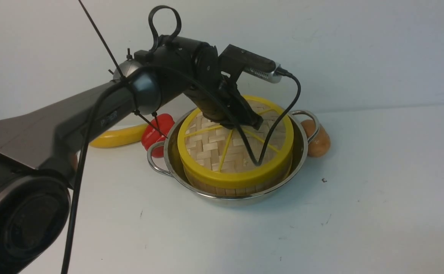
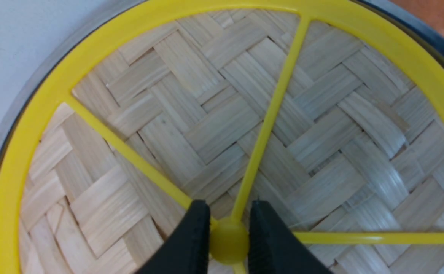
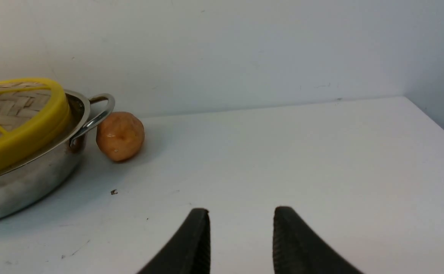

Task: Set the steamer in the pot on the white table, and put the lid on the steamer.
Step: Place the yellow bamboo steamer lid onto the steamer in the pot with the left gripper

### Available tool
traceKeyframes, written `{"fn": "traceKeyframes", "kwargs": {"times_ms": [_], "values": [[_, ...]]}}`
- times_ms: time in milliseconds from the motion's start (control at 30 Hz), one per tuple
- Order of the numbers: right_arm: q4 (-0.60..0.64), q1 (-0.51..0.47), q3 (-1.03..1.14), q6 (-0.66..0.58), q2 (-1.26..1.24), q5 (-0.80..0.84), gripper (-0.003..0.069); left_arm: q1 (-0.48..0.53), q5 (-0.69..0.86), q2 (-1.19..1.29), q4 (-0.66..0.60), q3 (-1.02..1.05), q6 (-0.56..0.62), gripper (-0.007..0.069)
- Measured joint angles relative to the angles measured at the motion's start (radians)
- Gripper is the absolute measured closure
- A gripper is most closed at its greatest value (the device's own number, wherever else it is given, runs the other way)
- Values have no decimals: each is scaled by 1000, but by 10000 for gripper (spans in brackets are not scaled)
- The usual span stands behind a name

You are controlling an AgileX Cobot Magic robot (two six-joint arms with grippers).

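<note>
— Bamboo and yellow plastic fill the middle of the front view: the lid (image 1: 225,146) sits flat on the steamer (image 1: 241,182), and the steamer stands inside the pot (image 1: 176,161).

— Where is the pot itself?

— On the white bench (image 1: 377,182), toward the back wall. Its two loop handles stick out to either side.

— What is the left gripper (image 2: 229,236) doing?

— It reaches in over the lid from the robot's left. In the left wrist view its black jaws are pinching the small yellow knob (image 2: 227,243) at the centre of the lid, where the yellow spokes meet. The knob fills the narrow gap between them.

— Is the lid level?

— It looks seated all around in the front view; the yellow rim covers the top of the steamer, and only the basket's slatted side wall shows below it, above the pot's rim.

— And the right gripper (image 3: 241,236)?

— It shows only in its own wrist view, high over bare bench, well apart from the pot. Its jaws are spread with nothing between them.

— Anything else around?

— A brownish potato (image 3: 120,135) lies just beside the pot's handle on the robot's right. On the other side, behind the left arm, a red pepper (image 1: 157,129) sits close to the pot, and a yellow banana (image 1: 117,137) lies beside the pepper.
</note>
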Motion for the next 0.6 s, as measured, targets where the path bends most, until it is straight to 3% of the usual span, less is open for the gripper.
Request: {"fn": "traceKeyframes", "kwargs": {"times_ms": [433, 600], "values": [[0, 0, 0, 0, 0, 0, 410, 0, 0, 0, -5, 0, 3, 498], [0, 0, 0, 0, 0, 0, 410, 2, -1, -1, 5, 0, 4, 381]]}}
